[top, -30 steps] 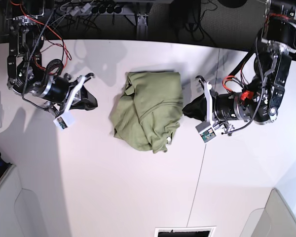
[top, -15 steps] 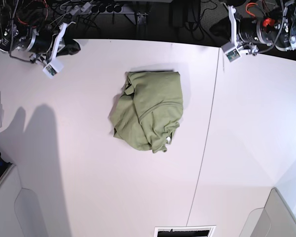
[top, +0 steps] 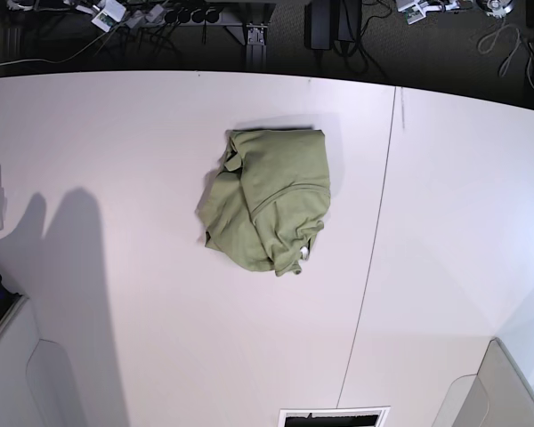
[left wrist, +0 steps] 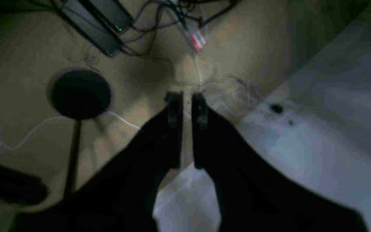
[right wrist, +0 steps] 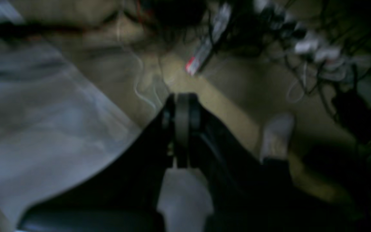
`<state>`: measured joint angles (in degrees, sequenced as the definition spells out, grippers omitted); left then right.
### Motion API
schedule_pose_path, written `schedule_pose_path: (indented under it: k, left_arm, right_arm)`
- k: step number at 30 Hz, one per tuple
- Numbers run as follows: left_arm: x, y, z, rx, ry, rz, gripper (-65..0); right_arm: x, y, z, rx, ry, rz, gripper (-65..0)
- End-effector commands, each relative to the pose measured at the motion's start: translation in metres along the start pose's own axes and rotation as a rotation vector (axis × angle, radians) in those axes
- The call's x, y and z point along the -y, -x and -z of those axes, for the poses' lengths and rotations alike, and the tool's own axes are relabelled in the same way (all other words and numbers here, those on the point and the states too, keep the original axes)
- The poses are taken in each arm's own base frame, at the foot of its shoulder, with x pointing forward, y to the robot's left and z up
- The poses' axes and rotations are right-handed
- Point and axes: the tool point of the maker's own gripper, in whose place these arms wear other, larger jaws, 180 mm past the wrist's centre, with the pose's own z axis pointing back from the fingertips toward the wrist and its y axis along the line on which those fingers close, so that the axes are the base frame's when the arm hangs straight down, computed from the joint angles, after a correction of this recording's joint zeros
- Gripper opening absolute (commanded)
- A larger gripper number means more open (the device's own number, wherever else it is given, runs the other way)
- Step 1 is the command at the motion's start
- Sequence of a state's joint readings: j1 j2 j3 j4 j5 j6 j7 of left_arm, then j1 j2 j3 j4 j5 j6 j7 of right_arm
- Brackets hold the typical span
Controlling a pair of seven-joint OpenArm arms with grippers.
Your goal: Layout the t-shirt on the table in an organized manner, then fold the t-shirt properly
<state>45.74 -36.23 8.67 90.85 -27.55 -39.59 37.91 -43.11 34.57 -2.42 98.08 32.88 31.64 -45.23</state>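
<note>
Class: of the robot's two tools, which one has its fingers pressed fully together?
The right tool: its fingers meet with no gap. The left tool shows a narrow slit between its fingers. Neither holds anything.

White table (top: 116, 160) bears a bundled t-shirt (top: 267, 200).

one t-shirt (top: 269, 199), one table (top: 445, 222), two grippers

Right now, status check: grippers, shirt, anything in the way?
Left gripper empty, jaws barely apart; right gripper shut, empty; both off the table. T-shirt bunched mid-table, not laid out. Nothing near it.
</note>
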Motion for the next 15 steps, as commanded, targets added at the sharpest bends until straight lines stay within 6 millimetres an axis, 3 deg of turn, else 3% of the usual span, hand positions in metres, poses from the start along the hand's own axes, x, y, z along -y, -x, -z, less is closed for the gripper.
schedule_pose_path:
  k: [1, 5, 8, 11, 15]
  left_arm:
    - [0.002, 0.011, 0.006, -0.013, 0.015, 0.006, -59.5]
    - [0.003, 0.032, 0.043, -0.058, 0.050, 0.016, -59.5]
    - [-0.013, 0.029, 0.075, -0.113, -0.027, -0.035, -59.5]
    - [-0.020, 0.019, 0.106, -0.153, -0.082, -0.079, -59.5]
    - [-0.012, 0.003, 0.140, -0.166, -0.065, -0.116, -59.5]
  right_arm:
    - [-0.002, 0.011, 0.005, -0.021, -0.010, -0.009, -65.0]
    - [0.007, 0.033, 0.042, -0.094, 0.038, 0.020, -65.0]
    - [0.014, 0.037, 0.070, -0.138, 0.042, 0.068, -65.0]
    - [0.021, 0.025, 0.094, -0.148, 0.029, 0.121, -65.0]
    - [0.031, -0.008, 0.116, -0.111, 0.015, 0.161, -65.0]
